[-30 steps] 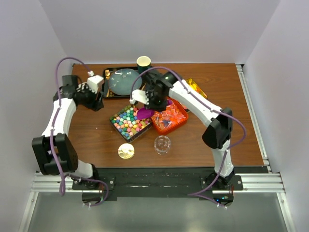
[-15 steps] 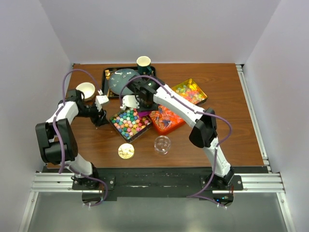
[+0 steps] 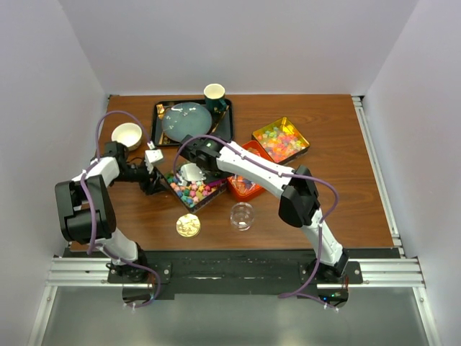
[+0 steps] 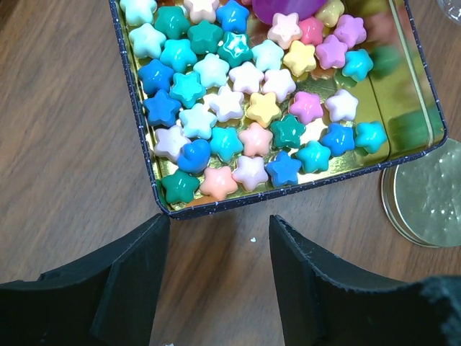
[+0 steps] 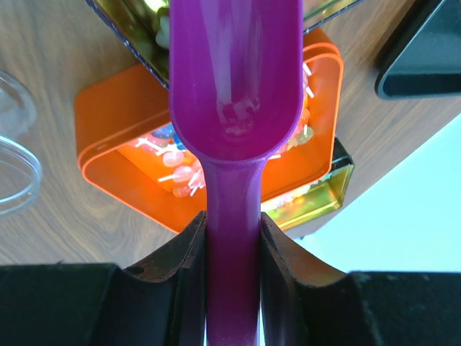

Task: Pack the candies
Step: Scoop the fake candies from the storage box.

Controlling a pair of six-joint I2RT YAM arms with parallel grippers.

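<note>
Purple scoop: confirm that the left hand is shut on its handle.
Not the left. The right wrist view shows the right hand shut on the handle of the purple scoop; the left hand is open and empty.

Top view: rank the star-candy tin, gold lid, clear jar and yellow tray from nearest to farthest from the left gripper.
1. star-candy tin, beside the left gripper
2. gold lid, near edge
3. clear jar, near centre
4. yellow tray, far right
</note>
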